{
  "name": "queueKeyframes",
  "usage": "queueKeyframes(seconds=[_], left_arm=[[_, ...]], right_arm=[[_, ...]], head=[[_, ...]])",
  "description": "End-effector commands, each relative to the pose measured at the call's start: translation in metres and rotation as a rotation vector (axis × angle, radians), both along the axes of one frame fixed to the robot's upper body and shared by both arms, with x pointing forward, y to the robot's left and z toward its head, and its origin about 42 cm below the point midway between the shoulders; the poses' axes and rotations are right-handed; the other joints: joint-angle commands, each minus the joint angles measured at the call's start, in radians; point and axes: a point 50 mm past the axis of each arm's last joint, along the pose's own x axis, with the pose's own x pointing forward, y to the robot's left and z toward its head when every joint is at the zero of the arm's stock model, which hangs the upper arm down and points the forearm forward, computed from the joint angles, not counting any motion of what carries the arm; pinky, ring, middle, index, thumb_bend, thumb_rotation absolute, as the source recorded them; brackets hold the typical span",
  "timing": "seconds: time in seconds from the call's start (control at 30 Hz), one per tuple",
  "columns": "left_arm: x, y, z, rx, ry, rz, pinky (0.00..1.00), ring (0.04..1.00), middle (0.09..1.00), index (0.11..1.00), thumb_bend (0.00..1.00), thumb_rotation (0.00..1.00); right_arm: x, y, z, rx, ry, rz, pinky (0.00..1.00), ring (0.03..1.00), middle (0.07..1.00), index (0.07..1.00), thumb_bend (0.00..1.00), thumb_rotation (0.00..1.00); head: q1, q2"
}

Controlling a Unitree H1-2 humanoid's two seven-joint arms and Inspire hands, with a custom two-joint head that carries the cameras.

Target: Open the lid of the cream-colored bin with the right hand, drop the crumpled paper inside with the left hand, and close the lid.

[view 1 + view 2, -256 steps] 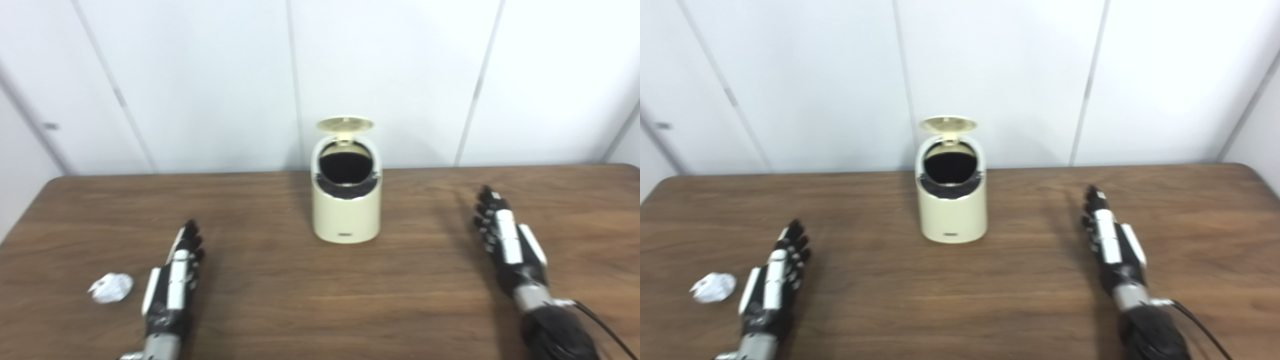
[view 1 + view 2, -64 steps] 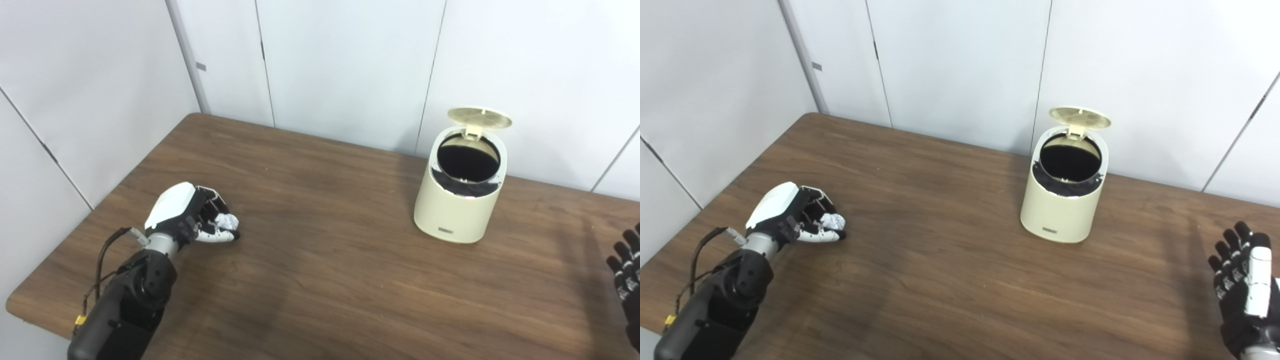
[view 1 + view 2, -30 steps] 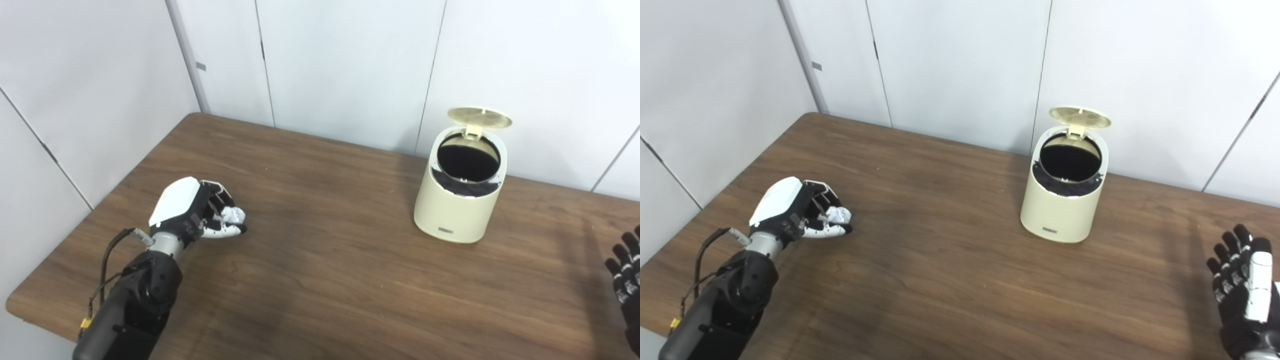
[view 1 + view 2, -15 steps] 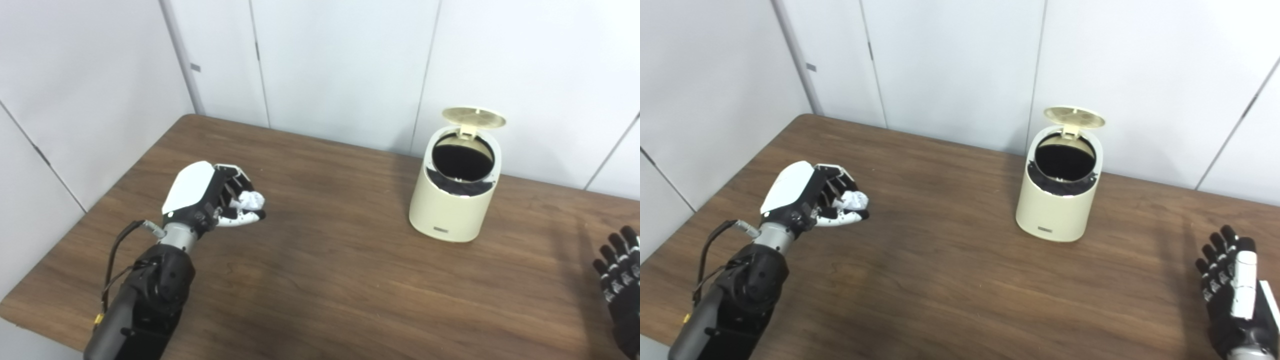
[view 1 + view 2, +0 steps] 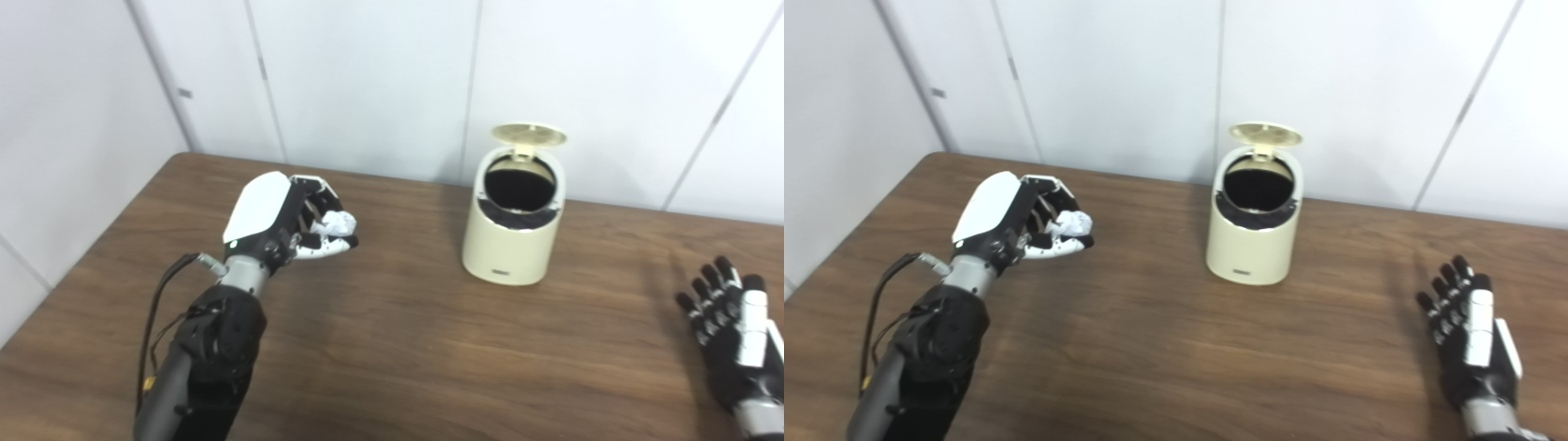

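The cream-colored bin (image 5: 512, 245) stands near the table's far edge, its round lid (image 5: 529, 133) tipped up and back, the dark opening showing. My left hand (image 5: 283, 217) is raised above the table well left of the bin, shut on the white crumpled paper (image 5: 334, 223), which shows between its fingers. At the lower right my right hand (image 5: 1469, 328) is held open above the table, fingers spread and holding nothing.
The brown wooden table (image 5: 429, 355) spans the view, with its left edge close to my left arm. White wall panels (image 5: 367, 79) rise right behind the bin.
My left hand has lifted the paper off the table and carried it up and toward the bin. The camera has swung left, then partway back right. The right hand has kept still.
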Motion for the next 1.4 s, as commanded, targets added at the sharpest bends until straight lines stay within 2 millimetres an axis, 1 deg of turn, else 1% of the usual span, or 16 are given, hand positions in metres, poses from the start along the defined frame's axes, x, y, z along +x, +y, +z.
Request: queueKeyframes(seconds=[0.0,0.13,0.2,0.33,0.37,0.53,0.83,0.93,1.03,1.3,1.37], left_arm=[[0.009,-0.006,0.017,0.020,-0.082,-0.022,0.34,0.415,0.516,0.494,0.47,0.00],[0.014,-0.015,0.018,-0.009,-0.087,-0.044,0.32,0.408,0.518,0.499,0.47,0.00],[0.016,-0.020,0.020,-0.018,-0.088,-0.058,0.33,0.406,0.505,0.490,0.47,0.00],[0.019,-0.028,0.022,-0.030,-0.097,-0.082,0.35,0.418,0.517,0.488,0.47,0.00],[0.020,-0.030,0.022,-0.034,-0.099,-0.087,0.35,0.414,0.504,0.485,0.48,0.00],[0.023,-0.037,0.022,-0.038,-0.098,-0.107,0.34,0.416,0.503,0.482,0.47,0.00],[0.029,-0.043,0.021,-0.031,-0.105,-0.137,0.34,0.423,0.501,0.481,0.48,0.00],[0.030,-0.046,0.021,-0.035,-0.115,-0.146,0.33,0.417,0.504,0.486,0.47,0.00],[0.032,-0.049,0.021,-0.037,-0.126,-0.153,0.34,0.413,0.502,0.489,0.48,0.00],[0.040,-0.059,0.024,-0.067,-0.155,-0.190,0.32,0.402,0.493,0.502,0.47,0.00],[0.042,-0.062,0.024,-0.075,-0.166,-0.199,0.32,0.404,0.490,0.500,0.47,0.00]], right_arm=[[0.007,0.004,0.010,-0.009,-0.063,0.021,1.00,1.000,1.000,1.000,0.52,1.00],[0.008,0.006,0.005,-0.032,-0.056,0.006,1.00,1.000,1.000,1.000,0.53,1.00],[0.009,0.007,0.003,-0.035,-0.060,0.005,1.00,1.000,1.000,1.000,0.53,1.00],[0.010,0.009,-0.001,-0.038,-0.064,0.008,1.00,1.000,1.000,1.000,0.53,1.00],[0.010,0.009,-0.002,-0.039,-0.065,0.008,1.00,1.000,1.000,1.000,0.52,1.00],[0.009,0.014,-0.003,-0.047,-0.074,0.006,1.00,1.000,1.000,1.000,0.51,1.00],[0.008,0.018,-0.006,-0.070,-0.073,-0.010,1.00,1.000,1.000,1.000,0.57,1.00],[0.008,0.019,-0.007,-0.065,-0.079,-0.009,1.00,1.000,1.000,1.000,0.54,1.00],[0.008,0.022,-0.008,-0.061,-0.080,-0.011,1.00,1.000,1.000,1.000,0.54,1.00],[0.009,0.028,-0.007,-0.073,-0.104,-0.017,1.00,1.000,0.997,1.000,0.59,1.00],[0.009,0.030,-0.006,-0.080,-0.114,-0.021,1.00,1.000,0.998,1.000,0.58,1.00]], head=[[-0.019,-0.003],[-0.058,-0.011],[-0.071,-0.016],[-0.104,-0.027],[-0.109,-0.029],[-0.154,-0.047],[-0.187,-0.066],[-0.197,-0.073],[-0.207,-0.083],[-0.220,-0.102],[-0.222,-0.109]])
